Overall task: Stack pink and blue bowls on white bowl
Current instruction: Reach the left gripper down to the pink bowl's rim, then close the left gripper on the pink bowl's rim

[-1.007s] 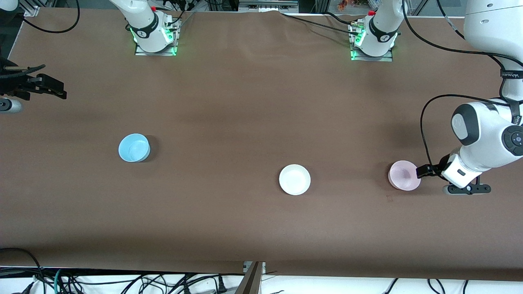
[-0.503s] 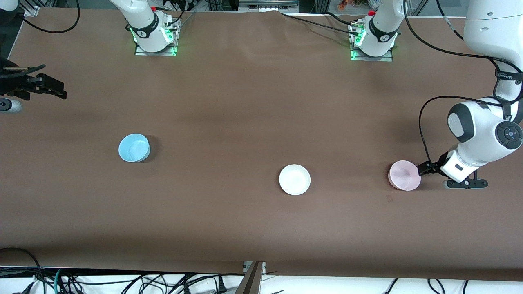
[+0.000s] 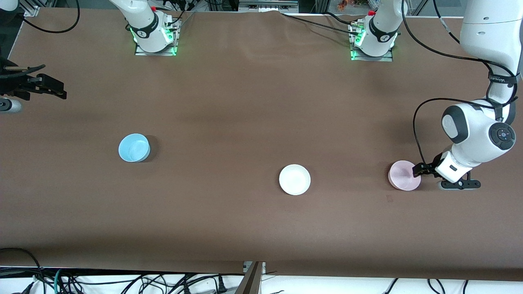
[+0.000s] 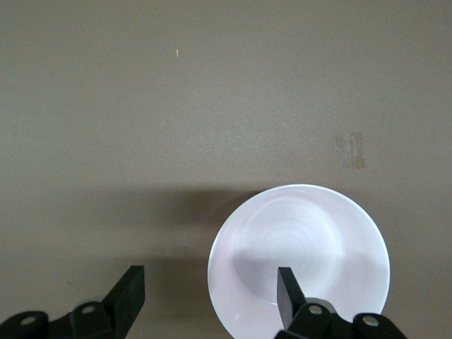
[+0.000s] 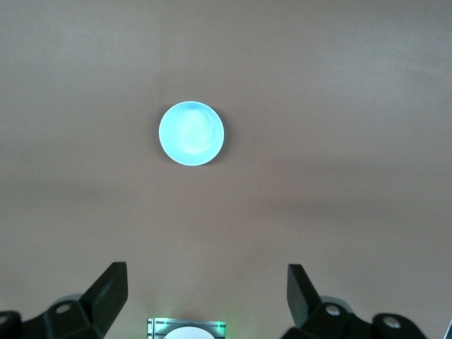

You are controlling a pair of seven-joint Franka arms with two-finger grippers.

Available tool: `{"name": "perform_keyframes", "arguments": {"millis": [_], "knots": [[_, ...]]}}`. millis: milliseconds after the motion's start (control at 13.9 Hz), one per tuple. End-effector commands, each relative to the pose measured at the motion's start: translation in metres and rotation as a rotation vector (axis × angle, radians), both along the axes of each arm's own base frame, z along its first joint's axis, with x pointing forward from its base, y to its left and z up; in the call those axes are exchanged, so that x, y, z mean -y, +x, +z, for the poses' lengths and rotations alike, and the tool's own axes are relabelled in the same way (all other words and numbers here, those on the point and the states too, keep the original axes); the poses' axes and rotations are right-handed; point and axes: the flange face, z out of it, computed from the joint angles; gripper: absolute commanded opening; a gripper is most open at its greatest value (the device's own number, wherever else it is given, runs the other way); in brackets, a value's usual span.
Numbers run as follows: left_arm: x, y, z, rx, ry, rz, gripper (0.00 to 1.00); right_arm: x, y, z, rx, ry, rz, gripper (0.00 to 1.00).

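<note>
At the left arm's end of the counter (image 3: 245, 102), your left tool (image 4: 210, 289) is coming down over the pink bowl's (image 3: 403, 175) rim — fingers wide, one above the bowl, nothing gripped. Your right tool (image 5: 205, 286) waits, wide, over the blue bowl (image 5: 191, 133).

Bare table (image 3: 229, 122) between 3 well-apart bowls; nothing blocking.

My left arm is bent low at its own end of the worktop, the left gripper (image 3: 416, 170) down close to the surface with its fingers (image 4: 129, 296) spread apart. My right arm waits, the right gripper (image 3: 61, 93) raised with fingers wide apart.
</note>
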Motion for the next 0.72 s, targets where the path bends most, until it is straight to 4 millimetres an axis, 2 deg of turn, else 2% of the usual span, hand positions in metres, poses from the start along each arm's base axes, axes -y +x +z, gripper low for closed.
{"name": "perform_keyframes", "arguments": {"millis": [0,288,647], "knots": [[0.003,-0.005,-0.008,0.017,-0.019,-0.014,0.83,0.0,0.001,0.005,0.003,0.015,0.002,1.0],[0.006,-0.008,-0.015,0.003,-0.021,-0.034,0.8,0.0,0.001,0.006,0.005,0.015,0.002,1.0],[-0.003,-0.013,-0.02,-0.008,-0.02,-0.05,0.75,0.0,0.001,0.006,0.005,0.015,0.002,1.0]]}}
